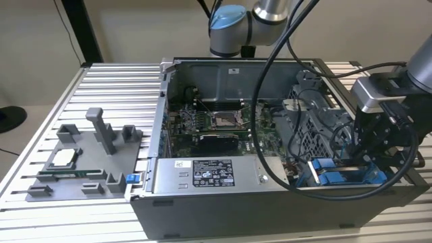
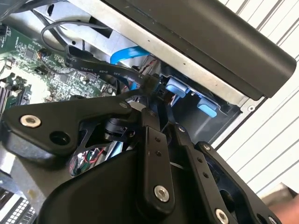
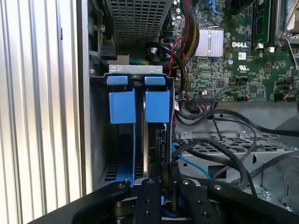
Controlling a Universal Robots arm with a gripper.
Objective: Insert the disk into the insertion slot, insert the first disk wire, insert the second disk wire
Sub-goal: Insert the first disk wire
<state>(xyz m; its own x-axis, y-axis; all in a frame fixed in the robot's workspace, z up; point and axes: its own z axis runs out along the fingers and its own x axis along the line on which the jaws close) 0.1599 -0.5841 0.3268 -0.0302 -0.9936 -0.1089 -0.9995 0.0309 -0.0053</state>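
The arm (image 1: 420,61) reaches down into the open computer case (image 1: 270,212) at the exterior view's right, over the slot (image 3: 135,69), a grey metal bay with blue tabs. The disk (image 3: 157,106) looks to be home in it, standing on edge. Only its blue frame and a thin strip of its side are on show, so I can't swear it is fully seated.

In the second wrist view the jaws look pressed together on a small black plug (image 2: 150,85). It ends a flat black wire (image 2: 88,65) that loops away over the green circuit board (image 2: 25,49). The plug sits just beside the blue tabs, close to the disk's end. Whether it touches the socket I cannot tell.

To my eye the plug is light, hard plastic with smooth sides, so it could easily twist in a pinch. The sound place to hold it is across its broad flat faces, toward the wire end, leaving the mouth free. The wire looks flat and springy and will likely tug the plug sideways, and it is no place to pull from. The contacts inside are probably thin and easily bent, so the plug wants to meet them square.

The disk itself I'd judge dense for its size, rigid, and unhappy with knocks. The blue frame is the part to take it by.
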